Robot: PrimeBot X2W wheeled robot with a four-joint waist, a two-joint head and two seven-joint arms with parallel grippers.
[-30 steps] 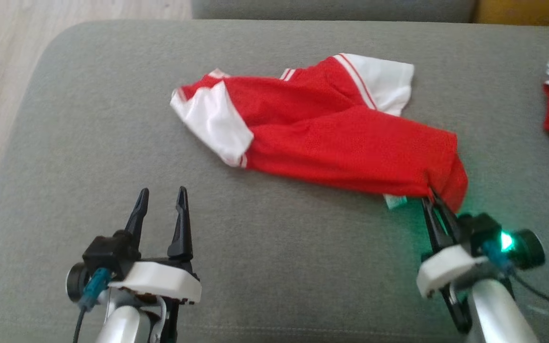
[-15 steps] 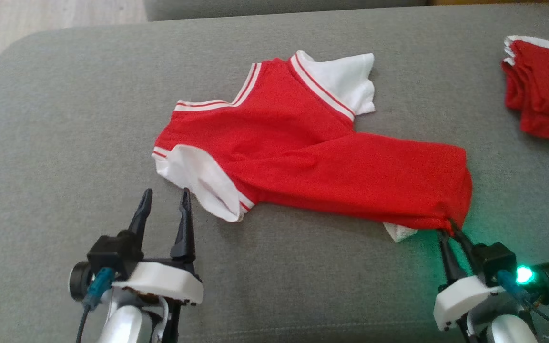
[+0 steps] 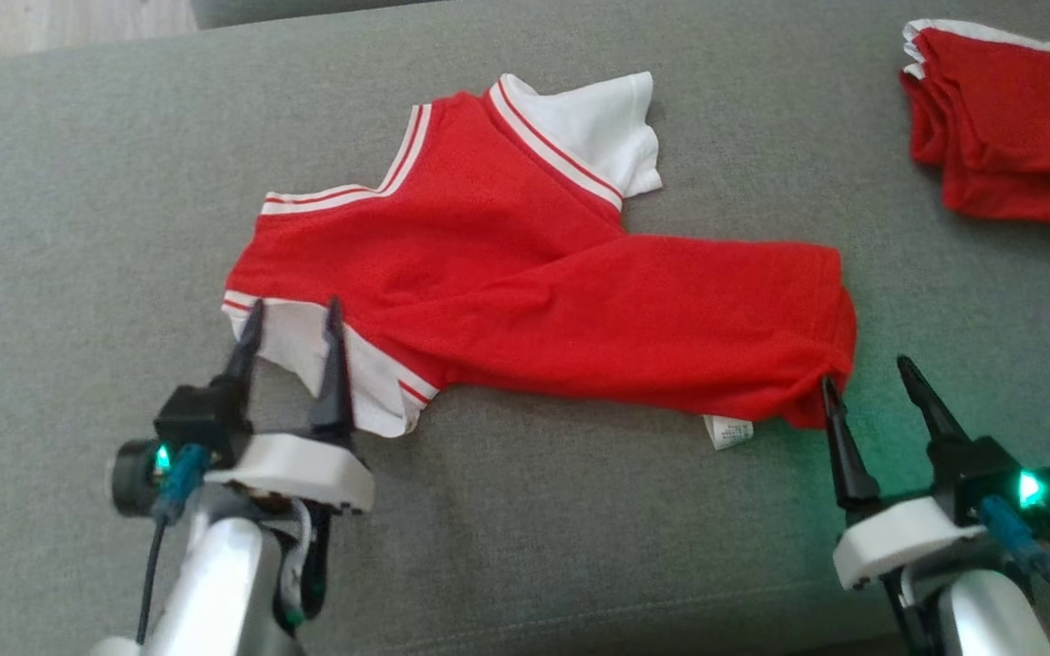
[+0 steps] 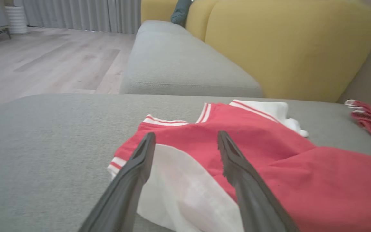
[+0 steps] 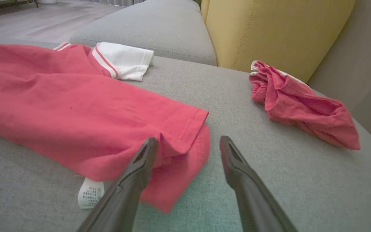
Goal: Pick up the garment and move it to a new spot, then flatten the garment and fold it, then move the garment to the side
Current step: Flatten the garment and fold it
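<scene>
The garment [image 3: 534, 273] is a red shirt with white sleeves and striped trim, lying spread on the grey sofa cushion [image 3: 78, 182]. My left gripper [image 3: 294, 305] stands open just above its near white sleeve [image 4: 179, 190], one finger on each side of the sleeve. My right gripper [image 3: 864, 374] is open at the bunched red hem corner [image 5: 185, 161]; its left finger touches the cloth and nothing is held. A white care label [image 3: 730, 430] pokes out from under the hem.
A second red garment [image 3: 999, 118] lies crumpled at the cushion's far right. Yellow backrests [image 4: 285, 48] stand behind, with another grey seat [image 5: 147, 29] beside them. Wooden floor [image 4: 43, 61] lies off the cushion's left edge.
My right gripper has opened and let go of the hem corner. The shirt now lies flatter, and my left gripper has come over the white sleeve. The head camera has shifted.
</scene>
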